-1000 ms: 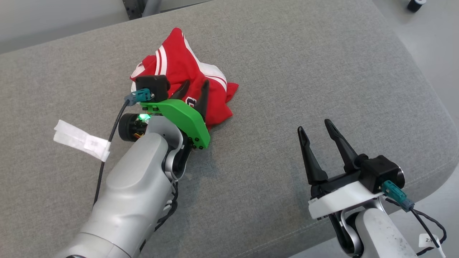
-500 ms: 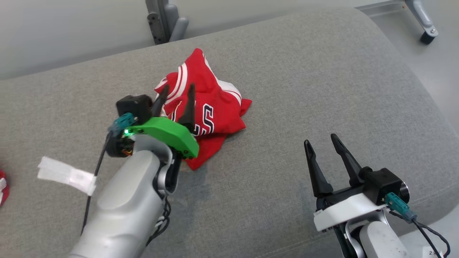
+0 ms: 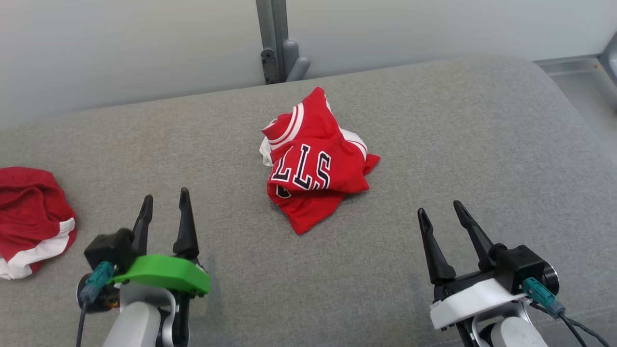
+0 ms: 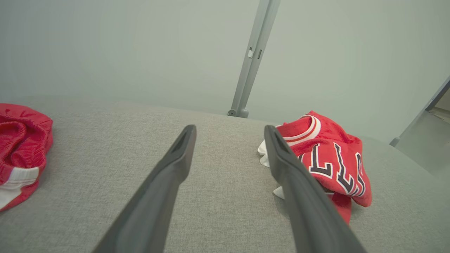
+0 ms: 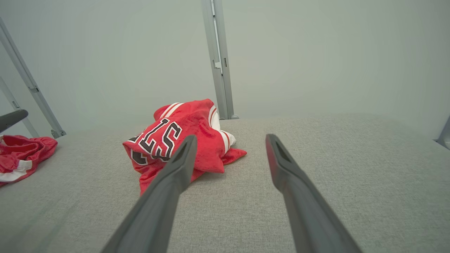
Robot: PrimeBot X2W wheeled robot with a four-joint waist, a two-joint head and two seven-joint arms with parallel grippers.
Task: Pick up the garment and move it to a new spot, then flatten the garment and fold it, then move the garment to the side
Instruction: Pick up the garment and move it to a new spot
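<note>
1. Two red garments lie on the grey fabric-covered table (image 3: 434, 120). At the far left edge is a bunched red piece with a white band (image 3: 29, 212), well apart from everything else. I take it as not my concern.
2. Next comes my left claw (image 3: 165, 194), raised over bare table on the near side. Its jaws are spread wide with nothing between them, and it is clear of any cloth.
3. At mid-table sits the jersey (image 3: 313, 168), a crumpled red heap with black lettering facing up and white-striped trim showing at its far left. It lies between my two claws but farther out, in front of the grey post (image 3: 277, 43).
4. I judge the jersey light, limp and probably a bit slick, so it should drape and slide rather than hold any shape. A pinch into the middle of the heap would likely catch several layers. I would rather take the striped trim (image 3: 284, 130), which looks thicker, or the loose corner (image 3: 301, 224) pointing toward me, and use both claws on separate edges to spread it.
5. At the right, my right claw (image 3: 439, 207) hovers near the table's front edge, jaws wide apart and empty, also well short of the jersey.
</note>
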